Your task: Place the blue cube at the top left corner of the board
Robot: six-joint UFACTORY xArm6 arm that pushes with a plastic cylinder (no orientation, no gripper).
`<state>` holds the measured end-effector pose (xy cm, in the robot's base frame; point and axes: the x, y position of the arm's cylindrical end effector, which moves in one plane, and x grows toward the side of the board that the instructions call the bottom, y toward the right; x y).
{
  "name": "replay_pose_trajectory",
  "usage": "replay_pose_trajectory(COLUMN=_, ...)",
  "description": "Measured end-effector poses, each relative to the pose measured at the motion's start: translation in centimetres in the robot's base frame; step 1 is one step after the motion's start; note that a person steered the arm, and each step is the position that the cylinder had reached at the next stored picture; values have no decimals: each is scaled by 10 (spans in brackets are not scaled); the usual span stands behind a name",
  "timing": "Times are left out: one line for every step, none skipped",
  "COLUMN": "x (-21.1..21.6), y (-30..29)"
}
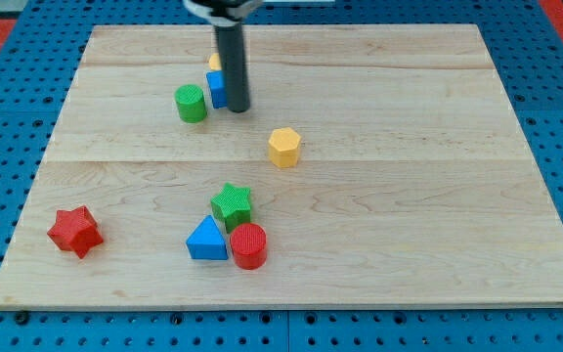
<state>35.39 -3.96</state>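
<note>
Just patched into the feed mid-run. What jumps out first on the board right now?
The dark rod drops in from the view's top, and my tip sits against the right side of the blue cube, with a green cylinder just left of it and a bit of yellow block behind. Near the bottom centre a green star, blue triangle and red cylinder cluster tightly. A red star lies alone at lower left and a yellow hexagon mid-board.

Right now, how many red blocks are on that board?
2: a red star near the view's bottom left, and a red cylinder beside the blue triangle. My rod could hide more.
</note>
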Motion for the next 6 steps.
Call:
replay_pose_trajectory(x=-22, y=-1)
replay_pose_trajectory(x=-23, y=-86)
replay_pose_trajectory(x=-31, y=-115)
replay_pose_trajectory(x=-80, y=-129)
replay_pose_trajectory(x=-89, y=-127)
replay_pose_trajectory(x=-89, y=-127)
